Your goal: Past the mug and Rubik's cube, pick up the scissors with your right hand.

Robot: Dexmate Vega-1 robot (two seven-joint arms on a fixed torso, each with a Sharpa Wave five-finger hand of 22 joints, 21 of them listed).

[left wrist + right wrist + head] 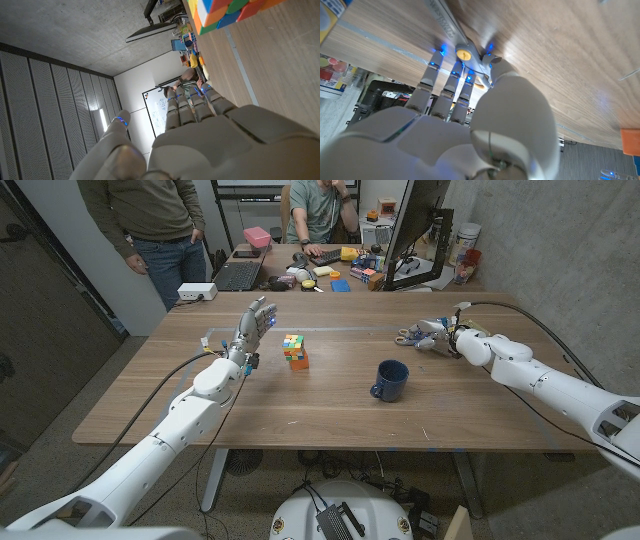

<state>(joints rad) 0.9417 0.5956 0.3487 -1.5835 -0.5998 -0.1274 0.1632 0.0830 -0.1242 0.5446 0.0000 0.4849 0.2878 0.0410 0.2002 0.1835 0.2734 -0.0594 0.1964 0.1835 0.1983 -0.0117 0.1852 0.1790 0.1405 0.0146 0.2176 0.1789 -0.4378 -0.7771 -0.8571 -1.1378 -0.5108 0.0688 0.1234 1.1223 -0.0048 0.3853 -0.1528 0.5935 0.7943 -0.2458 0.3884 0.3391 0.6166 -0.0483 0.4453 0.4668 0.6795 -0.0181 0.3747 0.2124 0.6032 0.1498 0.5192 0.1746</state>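
Far across the worktop point(330, 420), on the robot's right side, lie the scissors point(408, 337). They sit past the blue mug point(391, 380) and the colourful Rubik's cube point(294, 350), near the back edge. The right hand point(436, 335) is right there at them, reaching in from the side. The scissors lie just ahead of its fingers point(451, 87), toward the middle of the worktop.

From the right wrist view, the scissors point(465, 52) have grey metal blades, a yellow round pin where the blades cross, and pale handles. The blade end points away from the hand, so the long line of the scissors runs on from the fingers. The handle end is the end closer to the hand. The thumb and fingers reach down around the part by the pin. I cannot tell for sure if they squeeze the scissors yet or only touch them. The scissors seem to lie flat on the wood, not lifted.

The left hand point(254, 322) is held up over the worktop, near the cube. Its fingers are spread and it holds nothing. It is much farther from the scissors than the right hand is.

I think the next move needs the right hand to close snugly on the handle end and then lift. Flat, thin scissors could slip out.
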